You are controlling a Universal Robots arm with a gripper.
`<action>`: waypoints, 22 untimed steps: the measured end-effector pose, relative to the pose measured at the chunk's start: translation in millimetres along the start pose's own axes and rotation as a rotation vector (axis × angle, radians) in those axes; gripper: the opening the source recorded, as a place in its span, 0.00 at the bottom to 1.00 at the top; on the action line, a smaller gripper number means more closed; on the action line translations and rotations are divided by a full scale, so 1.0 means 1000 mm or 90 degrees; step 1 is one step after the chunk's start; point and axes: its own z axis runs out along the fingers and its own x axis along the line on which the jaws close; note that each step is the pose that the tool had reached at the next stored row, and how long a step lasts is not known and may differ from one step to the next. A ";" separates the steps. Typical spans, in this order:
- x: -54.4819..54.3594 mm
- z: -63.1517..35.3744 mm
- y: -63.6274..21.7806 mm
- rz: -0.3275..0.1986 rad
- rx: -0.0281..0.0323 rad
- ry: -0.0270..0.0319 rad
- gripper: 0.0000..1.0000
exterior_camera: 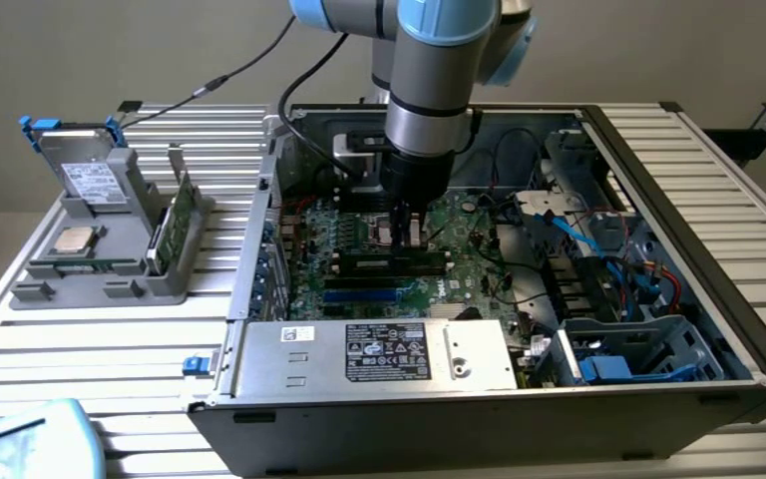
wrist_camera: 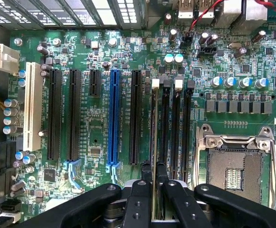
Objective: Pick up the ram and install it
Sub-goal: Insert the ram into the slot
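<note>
Over at the exterior view's left, a gray rack (exterior_camera: 117, 279) holds a hard drive (exterior_camera: 88, 175), a silver processor chip (exterior_camera: 77, 239) and a green card (exterior_camera: 171, 230), just beside the open computer case (exterior_camera: 702, 249). In the middle the arm reaches down over the motherboard (wrist_camera: 95, 118), its gripper (wrist_camera: 154, 175) nearly closed and pinching the ram (wrist_camera: 154, 133). The ram is a thin stick seen edge-on, lined up along the black memory slot farthest from the processor socket (wrist_camera: 235, 161); whether it is seated I cannot tell. Toward the exterior view's right, blue cables (exterior_camera: 609, 254) run above a drive cage (exterior_camera: 622, 349).
</note>
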 end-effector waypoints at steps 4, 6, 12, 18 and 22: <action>0.000 0.0001 0.0000 0.000 0.0000 -0.0001 0.16; 0.000 0.0000 0.0000 0.000 0.0000 -0.0001 0.22; 0.000 -0.0006 0.0001 0.000 0.0001 -0.0001 0.46; 0.001 -0.0161 0.0014 0.000 0.0000 -0.0001 0.53; 0.002 -0.0247 0.0021 0.000 0.0000 -0.0001 0.53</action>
